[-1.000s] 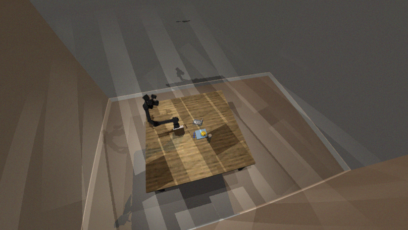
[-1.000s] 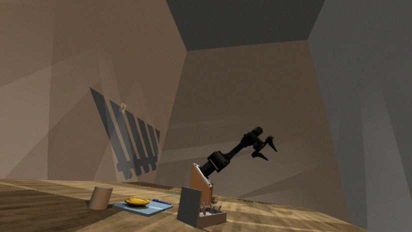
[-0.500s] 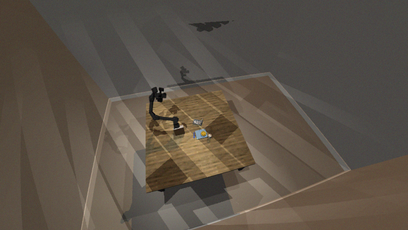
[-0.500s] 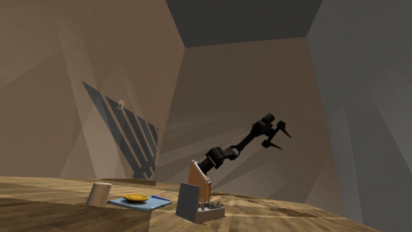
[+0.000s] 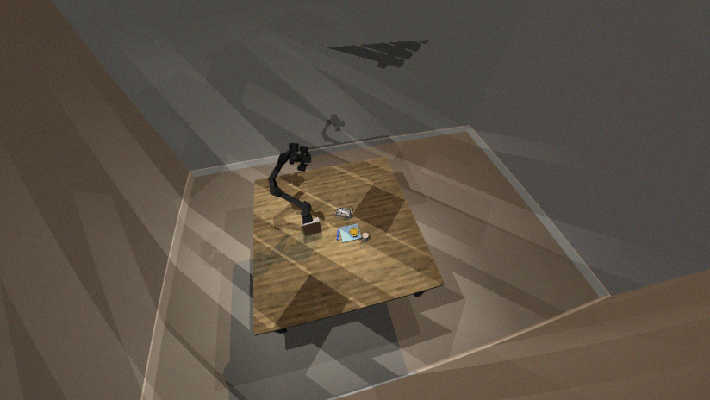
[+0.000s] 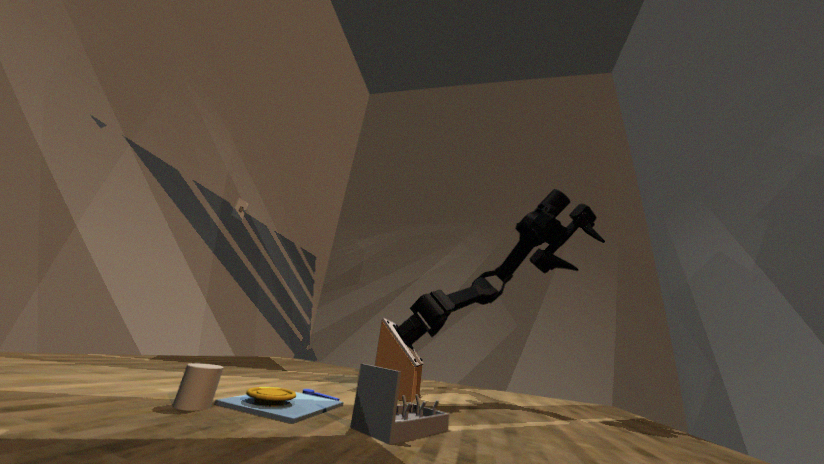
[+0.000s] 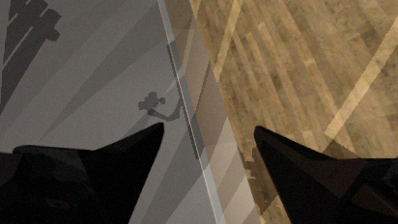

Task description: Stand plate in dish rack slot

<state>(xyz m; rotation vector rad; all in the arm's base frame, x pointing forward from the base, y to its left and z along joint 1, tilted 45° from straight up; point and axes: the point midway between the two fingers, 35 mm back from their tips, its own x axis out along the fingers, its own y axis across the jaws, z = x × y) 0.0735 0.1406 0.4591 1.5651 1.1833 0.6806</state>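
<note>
A yellow plate (image 5: 353, 232) (image 6: 271, 394) lies flat on a light blue board (image 5: 345, 238) (image 6: 292, 413). The grey dish rack (image 5: 344, 212) (image 6: 422, 427) stands on the table apart from the board, with short upright rails and a taller flat panel at one end. No plate stands between its rails. My gripper (image 6: 590, 255) (image 7: 209, 128) is open and empty. It is held high up, well away from the plate and the rack. Neither the plate nor the rack shows in the wrist view.
A pinkish cup (image 5: 365, 235) (image 6: 198, 387) stands beside the board. A blue utensil (image 5: 338, 235) (image 6: 321, 394) lies along the board's other side. The arm's base block (image 5: 311, 227) (image 6: 397, 366) stands near them. The wooden table's edge shows in the wrist view.
</note>
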